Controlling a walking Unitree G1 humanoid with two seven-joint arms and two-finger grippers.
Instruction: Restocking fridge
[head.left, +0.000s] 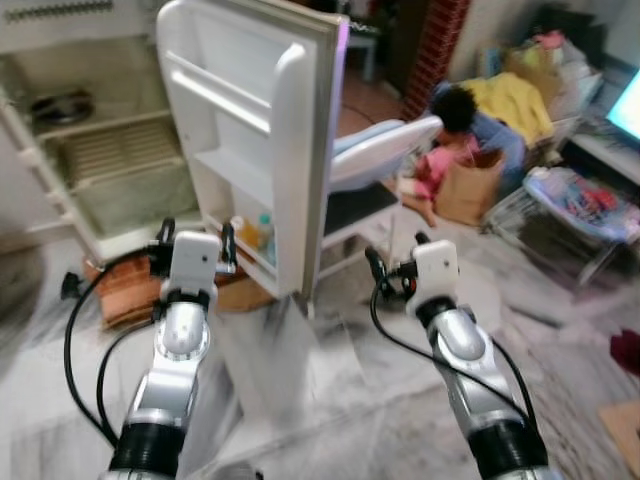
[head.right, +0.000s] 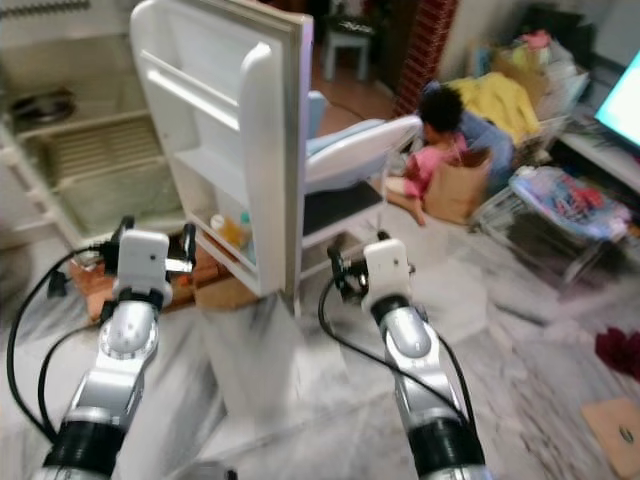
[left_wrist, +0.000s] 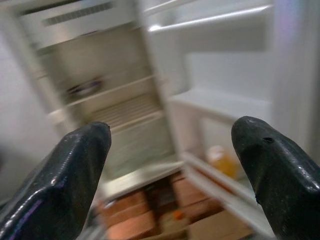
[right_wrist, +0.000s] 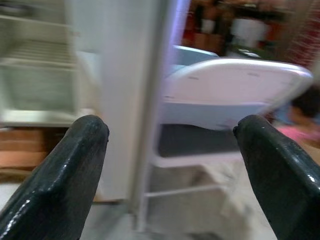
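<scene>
A white fridge (head.left: 110, 150) stands open ahead on my left, its wire shelves nearly bare with a dark pan (head.left: 60, 105) on the upper one. Its door (head.left: 255, 130) swings out toward me. The lowest door shelf holds an orange bottle (head.left: 243, 232) and a clear bottle (head.left: 264, 233). My left gripper (head.left: 195, 245) is open and empty, raised in front of the fridge's lower part. Level with the door's outer edge, my right gripper (head.left: 397, 262) is also open and holds nothing.
Bricks and cardboard (head.left: 130, 285) lie under the fridge. A white and blue chair (head.left: 375, 160) stands just behind the door. A person (head.left: 465, 130) sits on the floor beside a brown paper bag (head.left: 470, 185). Clutter and a rack (head.left: 580, 200) fill the right side.
</scene>
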